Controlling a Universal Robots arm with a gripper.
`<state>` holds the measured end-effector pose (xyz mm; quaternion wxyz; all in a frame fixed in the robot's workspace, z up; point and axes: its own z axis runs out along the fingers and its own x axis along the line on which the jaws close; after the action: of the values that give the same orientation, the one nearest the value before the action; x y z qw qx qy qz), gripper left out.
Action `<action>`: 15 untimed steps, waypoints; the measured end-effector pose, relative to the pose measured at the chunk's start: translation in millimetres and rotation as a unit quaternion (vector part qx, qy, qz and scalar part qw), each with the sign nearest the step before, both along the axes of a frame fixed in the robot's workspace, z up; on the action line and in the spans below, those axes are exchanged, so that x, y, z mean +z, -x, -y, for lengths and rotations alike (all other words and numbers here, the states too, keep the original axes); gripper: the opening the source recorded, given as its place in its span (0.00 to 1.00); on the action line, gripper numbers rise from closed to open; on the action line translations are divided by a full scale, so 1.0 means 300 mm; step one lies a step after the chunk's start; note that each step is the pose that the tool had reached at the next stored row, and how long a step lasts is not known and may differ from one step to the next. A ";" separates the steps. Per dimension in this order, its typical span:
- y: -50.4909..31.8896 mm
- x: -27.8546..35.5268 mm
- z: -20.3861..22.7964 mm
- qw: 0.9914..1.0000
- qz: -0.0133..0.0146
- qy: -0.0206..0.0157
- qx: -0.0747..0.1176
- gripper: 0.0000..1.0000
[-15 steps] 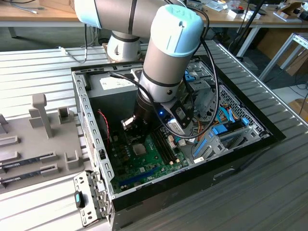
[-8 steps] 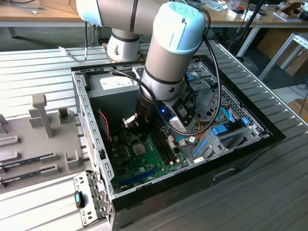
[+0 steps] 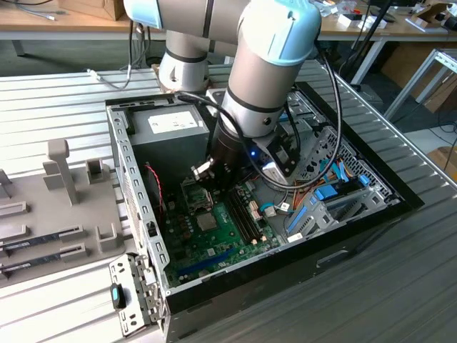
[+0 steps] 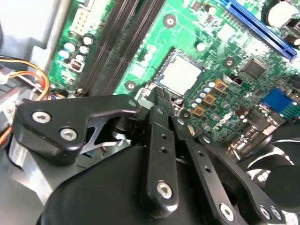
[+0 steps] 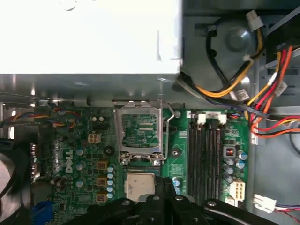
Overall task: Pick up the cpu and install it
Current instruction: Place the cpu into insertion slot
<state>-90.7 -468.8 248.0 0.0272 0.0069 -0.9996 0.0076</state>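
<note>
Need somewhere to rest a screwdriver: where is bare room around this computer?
Free: the ribbed table at the exterior view's right of the computer case, and the strip beyond the grey fixture tray. Crowded: inside the case, with arm, cables and motherboard.

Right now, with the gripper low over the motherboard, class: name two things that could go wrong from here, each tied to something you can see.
1. The cpu lies in its socket, but the hinged frame stands open, so nothing clamps it. The gripper, close beside it, might nudge it askew.
2. Orange and yellow wires run loose near the memory slots. The arm could snag them if it swings that way.
</note>
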 end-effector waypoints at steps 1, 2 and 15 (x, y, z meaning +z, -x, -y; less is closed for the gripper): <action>-0.006 0.003 0.000 1.000 -0.001 0.000 0.000 0.11; -0.011 0.005 0.000 1.000 -0.001 0.000 0.000 0.11; -0.029 0.017 0.000 1.000 -0.003 0.000 0.000 0.11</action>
<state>-82.0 -468.8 253.0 0.0306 0.0069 -0.9995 0.0075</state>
